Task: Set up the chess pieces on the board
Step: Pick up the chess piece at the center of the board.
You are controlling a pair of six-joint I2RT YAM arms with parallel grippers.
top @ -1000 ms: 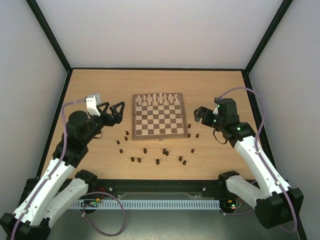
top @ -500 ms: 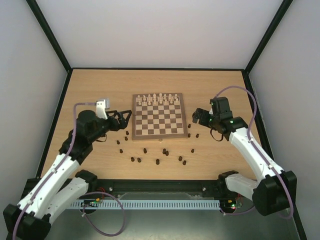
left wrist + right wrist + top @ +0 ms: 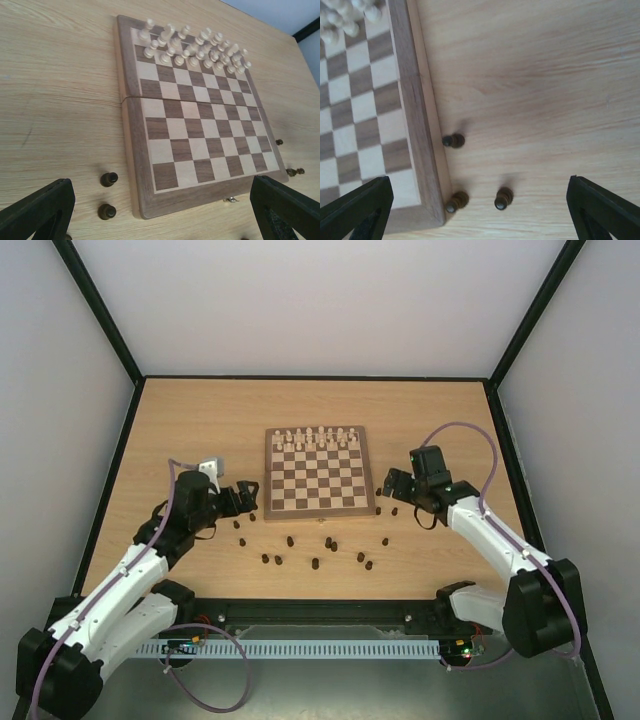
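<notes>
Gaping at their widest, the jaws of the left gripper (image 3: 243, 497) and the right gripper (image 3: 392, 483) hold nothing. The left gripper hangs low just off the near-left corner of the board (image 3: 318, 512), with two of the dark chess pieces (image 3: 108, 179) beside that corner. The right gripper hangs by the near-right corner, over three more. The other dark pieces lie scattered on the table (image 3: 200, 410) in front of the board, all off its squares. Cream-white chessmen (image 3: 318, 437) fill its far two rows.

Cream-white chessmen (image 3: 317, 437) — two rows — on chessboard.
</notes>
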